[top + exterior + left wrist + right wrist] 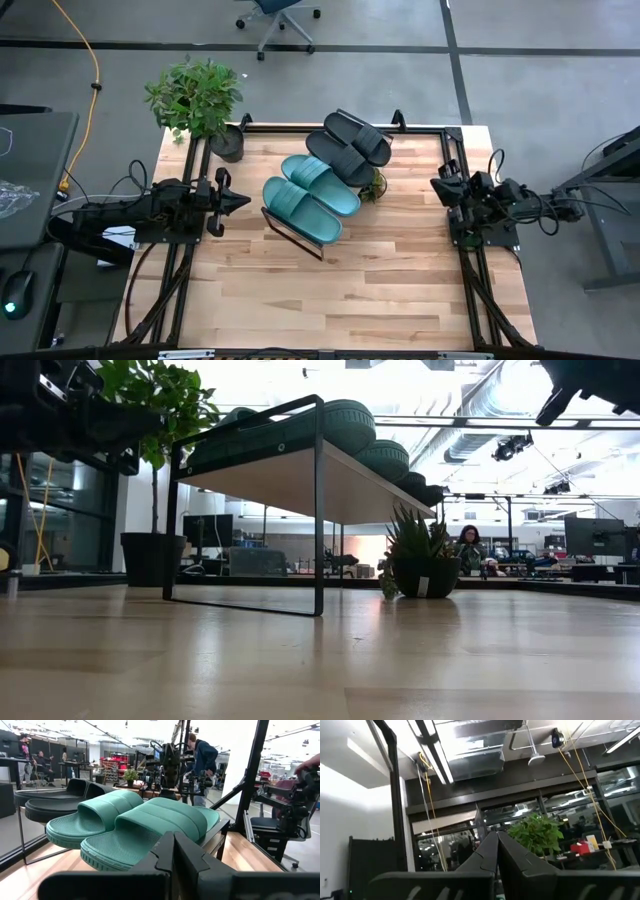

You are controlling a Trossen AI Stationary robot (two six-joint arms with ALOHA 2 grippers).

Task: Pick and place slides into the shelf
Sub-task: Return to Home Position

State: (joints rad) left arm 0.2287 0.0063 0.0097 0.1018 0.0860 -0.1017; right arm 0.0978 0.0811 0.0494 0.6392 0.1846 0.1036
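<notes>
All of the slides lie on the slanted shelf (pixel 291 233) in mid-table, resting on their soles. The two teal ones (pixel 310 197) sit side by side at its near-left end, the two black ones (pixel 348 145) at its far-right end. In the left wrist view the teal pair (pixel 150 827) fills the middle, with the black pair (pixel 55 800) behind it. My left gripper (pixel 246 201) hovers left of the teal slides, pointing at them, shut and holding nothing. My right gripper (pixel 436 186) waits at the table's right edge, shut and tilted upward.
A large potted plant (pixel 197 100) stands at the far-left corner. A small potted plant (pixel 373 185) sits just right of the shelf. Bare wood (pixel 350 290) stretches across the near half of the table. People (pixel 202 755) are in the room beyond.
</notes>
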